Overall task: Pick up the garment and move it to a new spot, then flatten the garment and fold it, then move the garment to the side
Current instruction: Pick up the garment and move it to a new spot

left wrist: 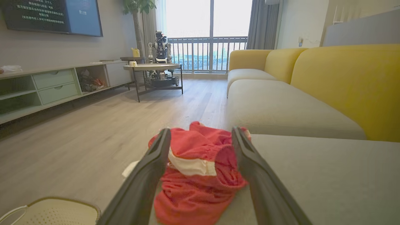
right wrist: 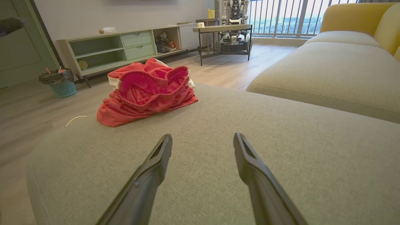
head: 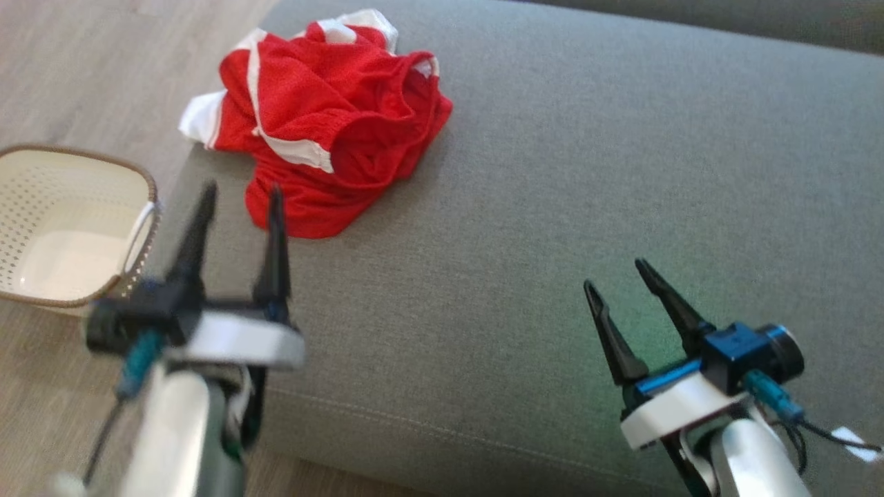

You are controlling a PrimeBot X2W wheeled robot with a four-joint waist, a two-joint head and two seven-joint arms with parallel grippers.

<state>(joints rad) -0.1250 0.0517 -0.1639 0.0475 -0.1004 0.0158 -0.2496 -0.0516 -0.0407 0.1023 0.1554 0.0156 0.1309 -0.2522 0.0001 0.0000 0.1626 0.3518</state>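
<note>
The garment (head: 324, 117) is a crumpled red mesh piece with white stripes, heaped near the far left edge of the grey cushion (head: 566, 207); a white part hangs over that edge. My left gripper (head: 242, 193) stands open just short of the heap's near side, fingers pointing at it, nothing between them. In the left wrist view the garment (left wrist: 200, 175) lies just beyond the open fingers (left wrist: 156, 159). My right gripper (head: 615, 273) is open over bare cushion at the lower right, well away from the garment (right wrist: 147, 90).
A cream perforated basket (head: 69, 221) stands on the wooden floor left of the cushion, close to my left arm. A yellow-backed sofa (left wrist: 343, 84) continues beyond. A low cabinet (right wrist: 125, 47), a side table (right wrist: 225, 29) and a small bin (right wrist: 61, 82) stand farther off.
</note>
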